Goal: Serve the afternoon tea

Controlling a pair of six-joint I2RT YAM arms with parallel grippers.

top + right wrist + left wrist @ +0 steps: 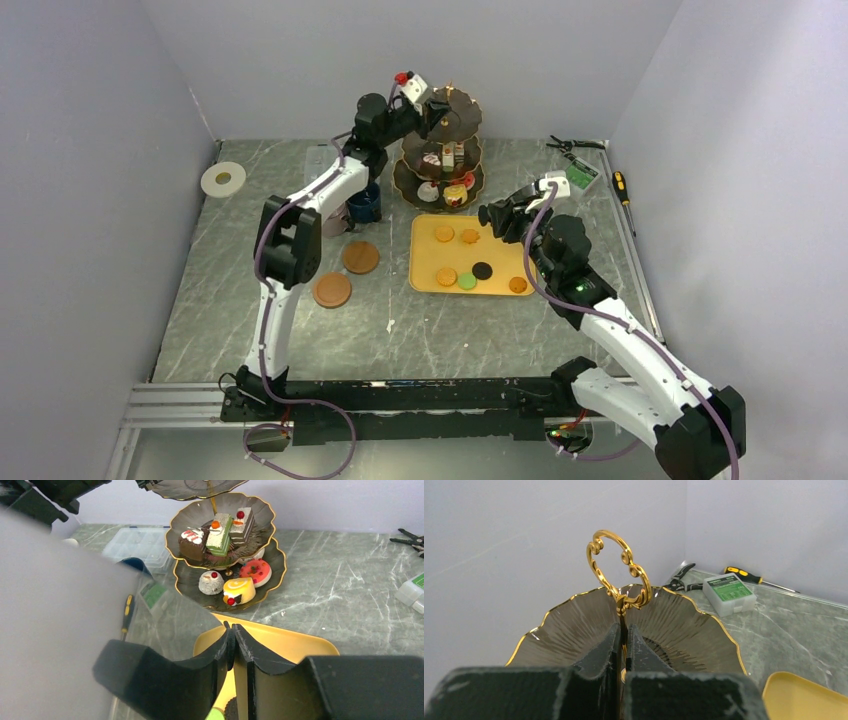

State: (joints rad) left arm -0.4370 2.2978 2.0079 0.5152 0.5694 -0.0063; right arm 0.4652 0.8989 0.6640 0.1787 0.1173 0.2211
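Note:
The dark three-tier stand [445, 150] stands at the back of the table. My left gripper [437, 118] is at its bare top tier [684, 625], below the gold ring handle [616, 565]. It [624, 627] is shut on the gold stem. Cake slices [220, 532] sit on the middle tier. A pink donut [255, 571] and a yellow roll [239, 590] sit on the bottom tier. My right gripper [492, 213] hovers part open over the yellow tray [425, 260], which holds orange macarons [444, 233], a green macaron [467, 281] and a dark one [482, 270].
Two brown coasters [360, 257] [332, 290] lie left of the tray. A navy mug [365, 205] stands under the left arm. A white tape roll [223, 179] lies far left. Pliers [570, 145], a small green-labelled box [582, 175] and a screwdriver [622, 185] lie at back right.

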